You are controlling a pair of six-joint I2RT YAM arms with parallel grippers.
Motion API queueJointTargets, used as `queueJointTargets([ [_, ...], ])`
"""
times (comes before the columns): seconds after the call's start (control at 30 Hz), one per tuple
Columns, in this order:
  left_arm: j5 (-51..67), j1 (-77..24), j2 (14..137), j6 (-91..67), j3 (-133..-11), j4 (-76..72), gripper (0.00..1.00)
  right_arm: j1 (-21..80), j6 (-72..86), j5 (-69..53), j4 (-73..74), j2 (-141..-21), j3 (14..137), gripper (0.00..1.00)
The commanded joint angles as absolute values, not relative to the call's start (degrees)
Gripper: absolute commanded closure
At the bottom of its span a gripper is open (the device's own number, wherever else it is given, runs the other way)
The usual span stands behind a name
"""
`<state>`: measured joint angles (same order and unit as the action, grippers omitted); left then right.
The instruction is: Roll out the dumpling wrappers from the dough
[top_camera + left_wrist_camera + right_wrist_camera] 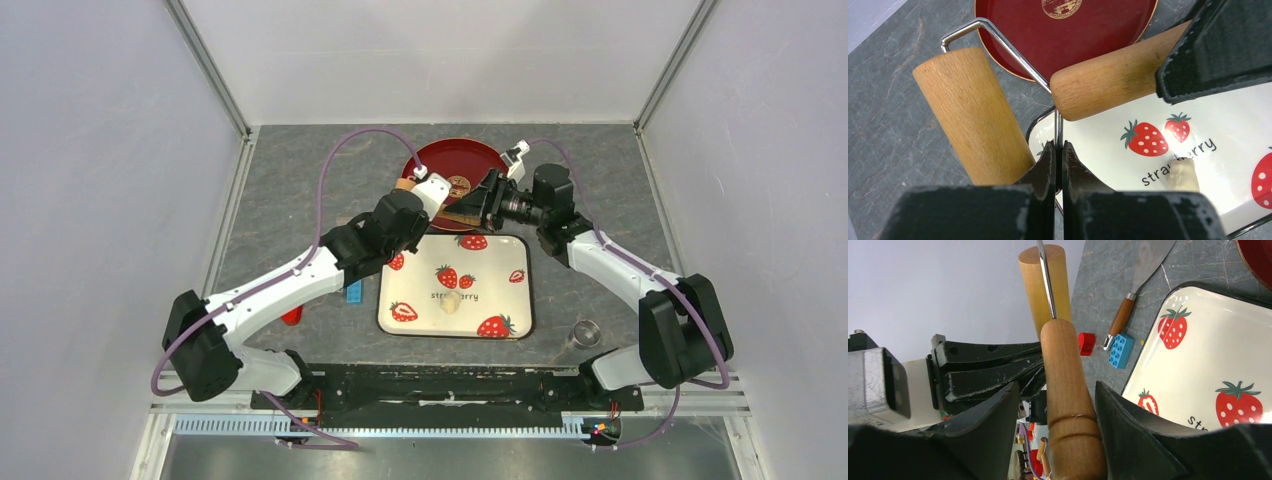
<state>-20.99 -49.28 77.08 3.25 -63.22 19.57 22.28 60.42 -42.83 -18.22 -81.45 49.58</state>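
Between plate (470, 160) and tray (505, 298): left hand (1058, 150) clamps roller wire (1013, 52); right hand (1057, 387) straddles handle (1068, 430), grip unclear.

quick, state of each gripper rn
left gripper: shut on the roller wire
right gripper: open, jaws either side of the roller handle, gap showing on one side

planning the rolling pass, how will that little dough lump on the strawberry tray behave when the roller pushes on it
The dough looks soft and small, so it will probably squash rather than resist. It stands as a narrow lump, so it may tip first. The tray looks glossy, so it could slide under the roller.
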Motion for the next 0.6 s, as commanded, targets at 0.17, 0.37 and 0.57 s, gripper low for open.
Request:
queueJointTargets([
  [0.17,-22.5,-49.8,73.5,1.0,-62.9,15.4,0.98,23.5,59.1,-41.7,-20.0,-83.3,51.3,0.51],
  [0.37,-22.4,-50.1,72.9,0.6,-62.5,15.8,0.98,23.5,60.1,-41.3,-22.7,-83.3,51.6,0.49],
  [0.57,-22.7,-50.3,72.8,0.6,-62.2,16.0,0.98,23.5,61.2,-41.8,-25.1,-83.8,51.0,0.48],
])
